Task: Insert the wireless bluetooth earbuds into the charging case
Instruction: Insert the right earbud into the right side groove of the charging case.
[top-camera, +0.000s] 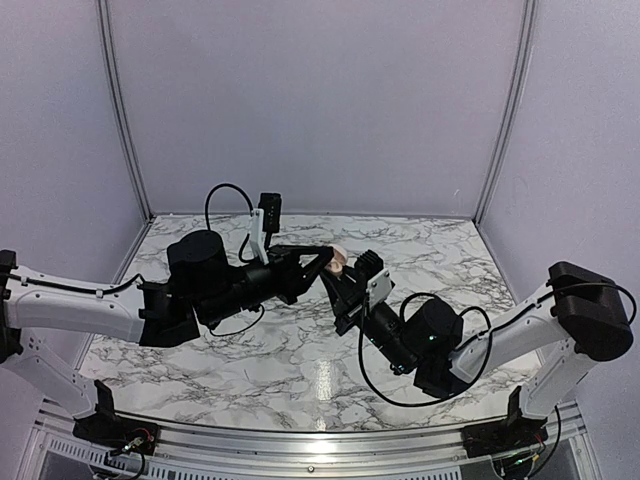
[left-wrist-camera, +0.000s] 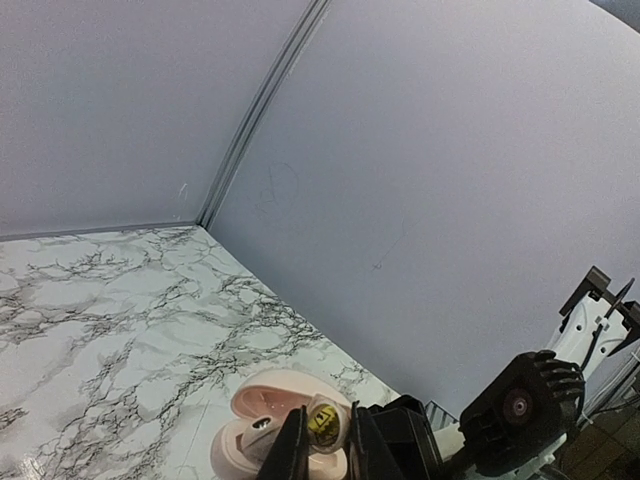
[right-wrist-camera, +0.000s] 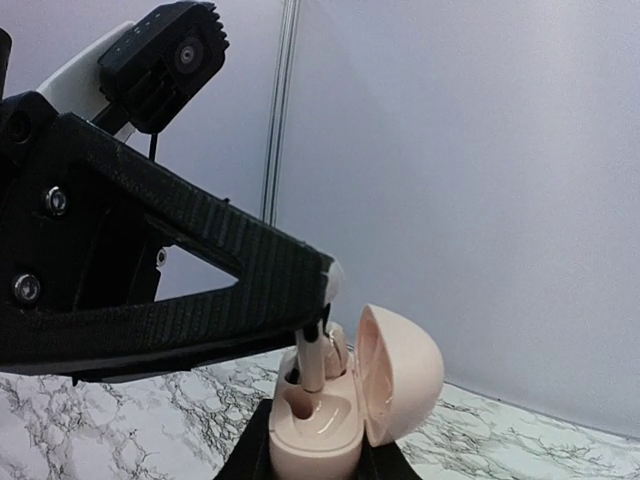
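The charging case (right-wrist-camera: 318, 436) is pale pink, held upright above the table with my right gripper (right-wrist-camera: 316, 464) shut on its base. Its lid (right-wrist-camera: 402, 375) stands open to the right. My left gripper (left-wrist-camera: 325, 428) is shut on one pale earbud (left-wrist-camera: 324, 421) with a yellow mark on its head. That earbud's stem (right-wrist-camera: 312, 366) points down just above the case's near empty socket. A second earbud (right-wrist-camera: 337, 349) appears to sit in the far socket. In the top view both grippers meet at the case (top-camera: 339, 257) over the table's far middle.
The marble table (top-camera: 300, 350) lies below both arms. Grey booth walls (top-camera: 320, 100) close the back and sides. The left arm's long black fingers (right-wrist-camera: 200, 300) fill the left of the right wrist view. Black cables loop beside each arm.
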